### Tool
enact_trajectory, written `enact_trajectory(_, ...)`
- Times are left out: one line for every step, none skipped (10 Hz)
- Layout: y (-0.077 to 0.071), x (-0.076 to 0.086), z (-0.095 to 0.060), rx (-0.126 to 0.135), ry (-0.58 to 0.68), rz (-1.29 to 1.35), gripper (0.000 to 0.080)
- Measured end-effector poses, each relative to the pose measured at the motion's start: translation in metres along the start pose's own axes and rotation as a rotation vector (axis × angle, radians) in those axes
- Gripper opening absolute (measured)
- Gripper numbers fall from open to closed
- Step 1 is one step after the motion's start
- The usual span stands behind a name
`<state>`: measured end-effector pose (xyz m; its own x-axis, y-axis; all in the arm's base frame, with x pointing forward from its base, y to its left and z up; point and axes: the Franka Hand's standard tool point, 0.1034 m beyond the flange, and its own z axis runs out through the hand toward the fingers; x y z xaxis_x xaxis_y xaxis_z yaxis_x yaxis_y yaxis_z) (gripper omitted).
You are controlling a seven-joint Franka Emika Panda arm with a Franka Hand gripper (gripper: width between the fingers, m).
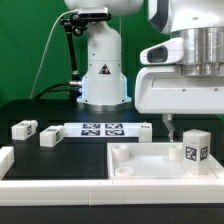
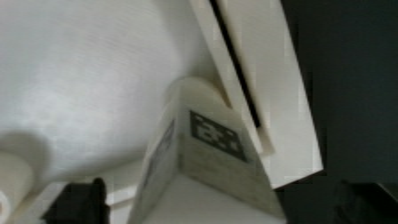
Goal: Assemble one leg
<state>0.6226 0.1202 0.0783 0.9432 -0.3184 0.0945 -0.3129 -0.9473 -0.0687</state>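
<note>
A leg [image 1: 195, 147], a chunky white block with a coded tag, stands upright in the near right corner of the wide white tray-like piece [image 1: 140, 160]. My gripper [image 1: 180, 128] hangs just above and around it, with one finger [image 1: 168, 126] showing on the exterior view's left of the leg. In the wrist view the leg [image 2: 214, 150] lies between my two dark fingers [image 2: 75, 203], with a gap showing on both sides. The gripper [image 2: 210, 208] is open and holds nothing. Two more legs [image 1: 24, 128] [image 1: 50, 137] lie on the black table at the exterior view's left.
The marker board [image 1: 100, 129] lies mid-table in front of the robot base [image 1: 103, 80]. A small white part [image 1: 143, 129] sits at its right end. A white rim [image 1: 6, 160] stands at the near left edge.
</note>
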Motion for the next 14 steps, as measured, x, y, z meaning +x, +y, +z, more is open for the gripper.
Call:
enact_trajectory(-0.0013,0.0026,0.0007,-0.002,-0.001,-0.081,0.0647)
enact_trajectory(-0.0012,0.0034,0.0011,-0.012,0.002,-0.224,0.0647)
enact_trajectory(-0.0014,0.0033,0.0011,-0.017,0.003,-0.315,0.0648)
enact_trajectory(-0.0020,0.0029,0.0011,-0.018,0.003,-0.372,0.0648)
enact_trajectory(-0.0018,0.0028,0.0012,-0.026,0.003,-0.486,0.0648)
enact_trajectory(-0.0006,0.0031,0.0015,-0.024,0.001,-0.538,0.0648)
enact_trajectory(0.0028,0.0049,0.0015,-0.030,0.001,-0.609,0.0648)
enact_trajectory(0.0035,0.0053,0.0015,-0.034,0.000,-0.698,0.0531)
enact_trajectory(0.0034,0.0052,0.0015,-0.033,0.000,-0.690,0.0397)
enact_trajectory(0.0034,0.0053,0.0014,-0.033,0.000,-0.690,0.0397)
enact_trajectory(0.0037,0.0050,0.0018,-0.034,0.000,-0.689,0.0290)
enact_trajectory(0.0037,0.0050,0.0019,-0.033,0.000,-0.653,0.0290)
enact_trajectory(0.0040,0.0052,0.0019,-0.029,0.000,-0.593,0.0290)
enact_trajectory(0.0050,0.0057,0.0020,-0.025,0.001,-0.512,0.0290)
